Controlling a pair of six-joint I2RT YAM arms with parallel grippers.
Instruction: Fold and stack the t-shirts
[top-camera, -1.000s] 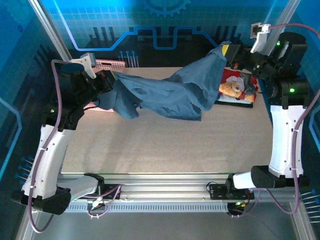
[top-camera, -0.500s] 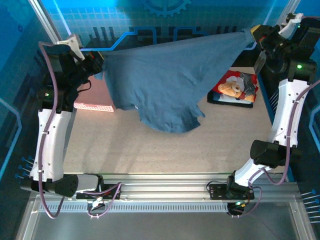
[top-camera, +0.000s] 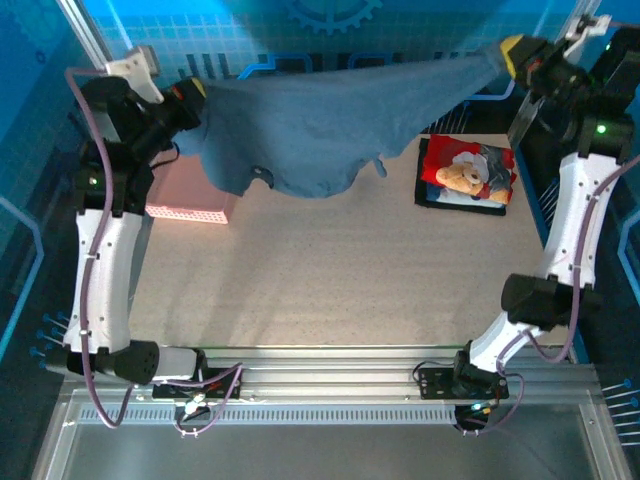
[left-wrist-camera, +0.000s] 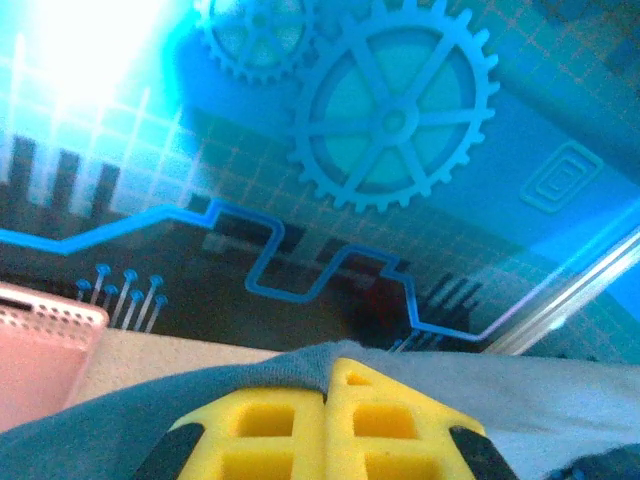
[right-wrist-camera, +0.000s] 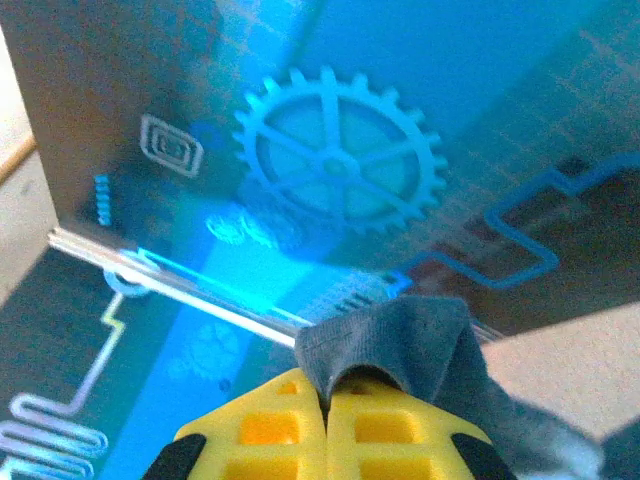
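The slate-blue t-shirt (top-camera: 320, 130) hangs stretched in the air across the back of the table, held at both ends. My left gripper (top-camera: 195, 92) is shut on its left end, high at the back left; cloth (left-wrist-camera: 290, 370) bulges over the yellow fingertips (left-wrist-camera: 270, 420). My right gripper (top-camera: 512, 52) is shut on the right end, high at the back right, with a fold of cloth (right-wrist-camera: 400, 340) pinched between the yellow fingertips (right-wrist-camera: 270, 425). The red and black t-shirt with the teddy-bear print (top-camera: 467, 175) lies folded on the table at the back right, below the right gripper.
A pink lattice basket (top-camera: 190, 195) stands at the back left under the left arm, its corner seen as the pink basket (left-wrist-camera: 40, 350). The tabletop (top-camera: 330, 280) spreads in front. Blue printed walls close in behind and at both sides.
Both grippers have risen and moved apart toward the back corners. The blue t-shirt is now pulled tighter between them.
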